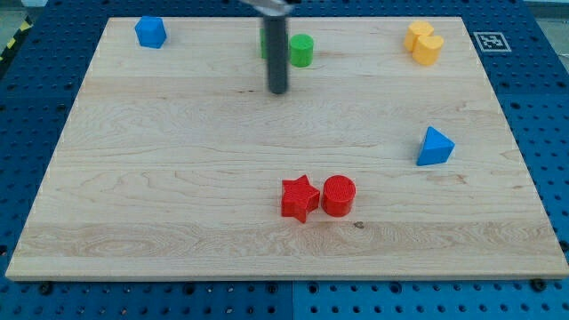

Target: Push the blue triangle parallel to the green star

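**Robotics lab bench**

Lab setup, not a home or shop. Evidence: wooden table (178,178) sits on a blue perforated base plate (542,107) with a regular grid of mounting holes, typical of optical or robot test benches. Black-and-white fiducial tag (491,41) fixed at the view's top right, by the table corner, the kind used for camera calibration. Yellow-black hazard tape (16,40) at the view's top left edge. Dark rod (277,53) hangs over the table. Small plastic blocks in plain colours, e.g. the red star (300,197), look like test props.
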Robot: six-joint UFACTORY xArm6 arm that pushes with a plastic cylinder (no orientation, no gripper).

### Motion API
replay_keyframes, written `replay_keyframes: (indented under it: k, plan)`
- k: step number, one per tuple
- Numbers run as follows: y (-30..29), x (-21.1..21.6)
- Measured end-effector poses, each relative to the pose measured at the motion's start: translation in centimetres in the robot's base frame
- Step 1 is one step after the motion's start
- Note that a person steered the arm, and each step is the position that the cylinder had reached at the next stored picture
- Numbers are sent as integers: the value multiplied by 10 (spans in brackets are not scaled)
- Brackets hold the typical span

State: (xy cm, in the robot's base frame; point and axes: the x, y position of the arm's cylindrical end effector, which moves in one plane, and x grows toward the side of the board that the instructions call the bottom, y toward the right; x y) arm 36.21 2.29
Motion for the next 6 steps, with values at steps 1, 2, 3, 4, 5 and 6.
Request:
replay_keyframes:
  k: [1,2,3,4,5,6]
  plan:
    - [94,24]
    - [181,50]
    - [191,88]
    - [191,120]
    - [191,120]
    - [192,121]
